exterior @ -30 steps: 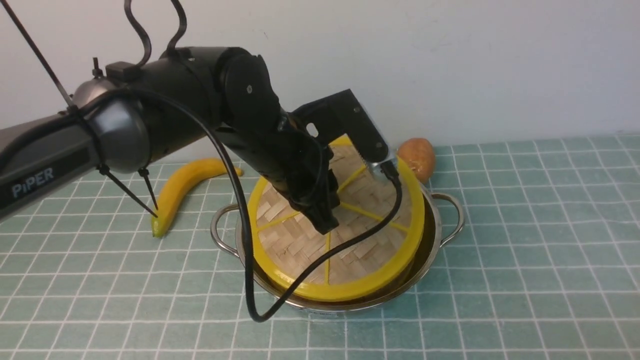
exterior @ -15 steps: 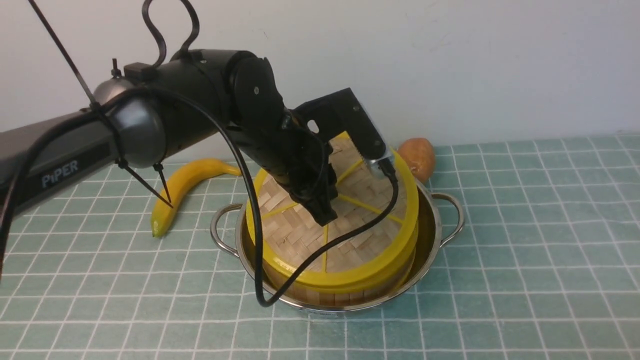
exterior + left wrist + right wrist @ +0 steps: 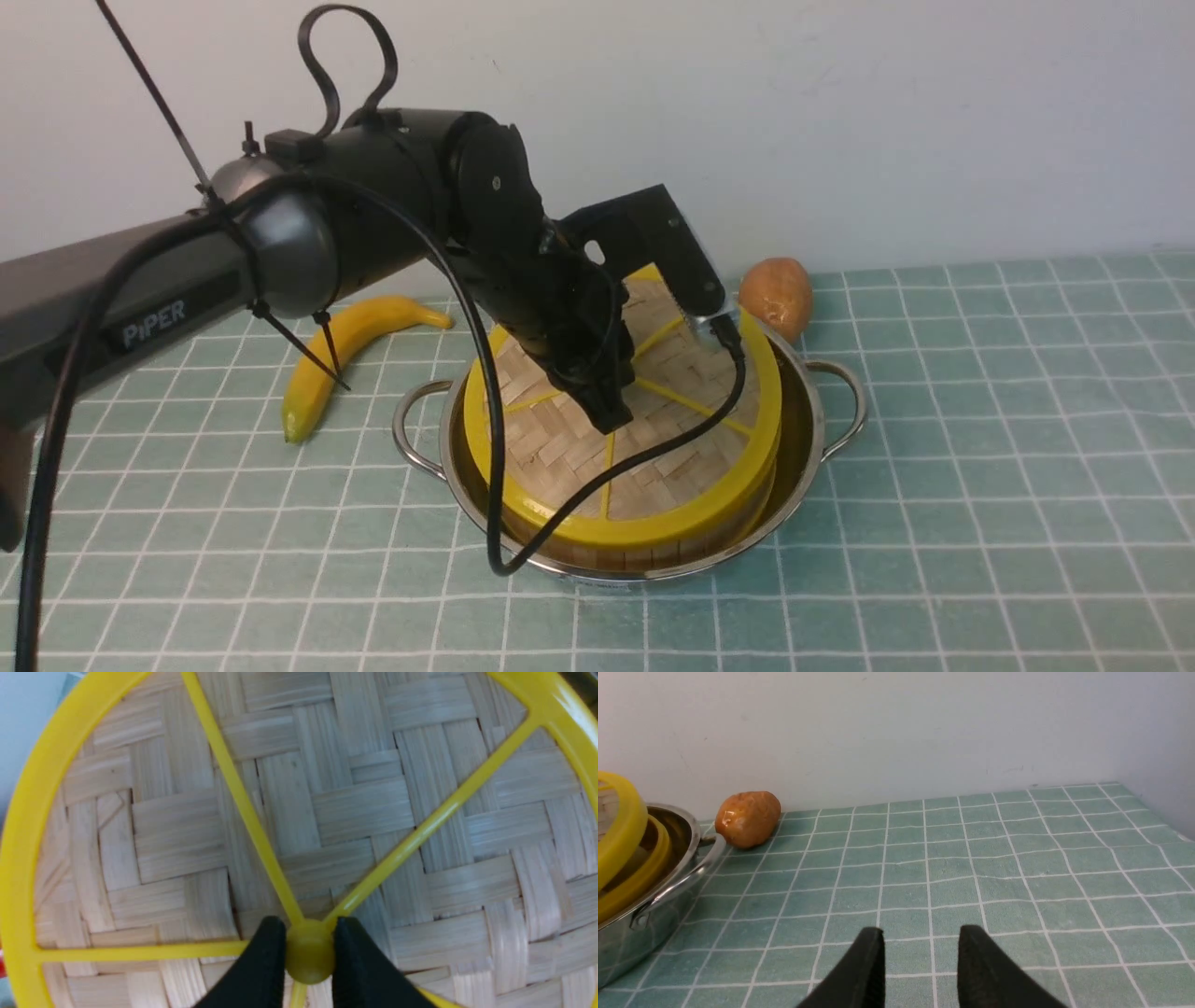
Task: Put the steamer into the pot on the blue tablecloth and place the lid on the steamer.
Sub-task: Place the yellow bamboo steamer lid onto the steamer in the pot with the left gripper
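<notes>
Knob (image 3: 309,956) of the lid (image 3: 653,467) is pinched tight between the jaws of the left tool (image 3: 309,931). Lid is tilted, its far edge lifted clear of the steamer (image 3: 635,553), which sits inside the pot (image 3: 805,439) on the blue tablecloth (image 3: 980,467). Right tool (image 3: 920,952) hangs part-open over the cloth, gripping nothing. Banana (image 3: 345,345) lies left of the pot, brown potato (image 3: 775,294) just behind its right handle.

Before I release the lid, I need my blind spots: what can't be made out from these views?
- Steamer contents: covered by the lid, front and left wrist views.
- Lid's far rim, front view: mostly behind the left arm.
- Right gripper: outside front view; only fingertips show at the right wrist view's edge.
</notes>
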